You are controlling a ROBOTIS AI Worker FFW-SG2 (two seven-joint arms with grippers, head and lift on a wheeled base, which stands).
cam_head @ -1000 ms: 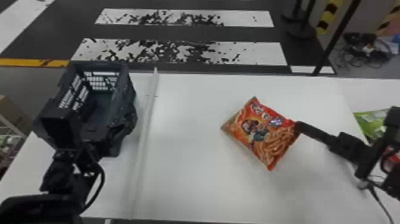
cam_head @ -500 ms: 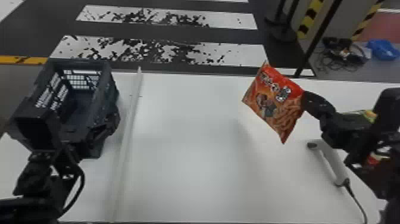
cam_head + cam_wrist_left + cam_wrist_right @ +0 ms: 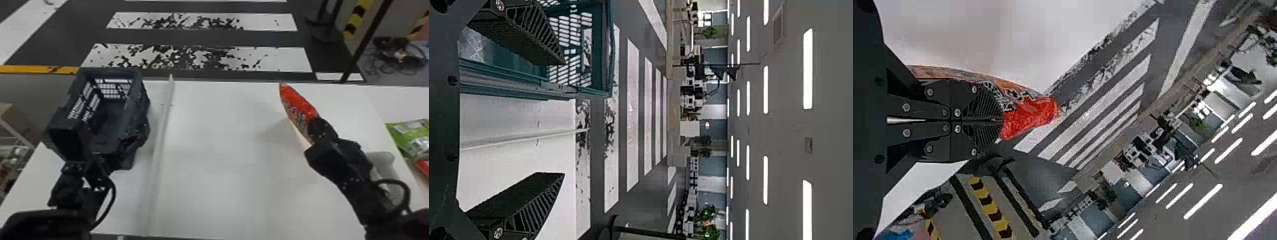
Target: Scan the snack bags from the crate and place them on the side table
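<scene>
**One red snack bag (image 3: pixel 295 102) in the right gripper (image 3: pixel 320 129), above the white table (image 3: pixel 217 143)**

I count three packets from where I'm standing. The red one is tilted, nearly edge-on to the head view, its end pinched between the right gripper's nearly meeting fingers. Over on the side table (image 3: pixel 399 100) there's a green snack bag (image 3: pixel 411 137), and near it a red packet (image 3: pixel 424 166), only partly in sight.

One dark crate (image 3: pixel 110 118) sits on the white table's left side, with the left gripper (image 3: pixel 95 159) at its near end, fingers spread wide. A single pale strip (image 3: pixel 159 137) runs along the tabletop between the crate and the held bag. The right arm reaches across the table's right side, partly covering a pale object (image 3: pixel 387 162) I can't make out.

Past the table, I see a dark post (image 3: pixel 367 41), a tangle of cables (image 3: pixel 397 59) on the floor, yellow-and-black striping (image 3: pixel 354 22) and a worn painted crossing (image 3: pixel 185 57). There's lettering on the held bag and print on the green one, too unclear to quote.
</scene>
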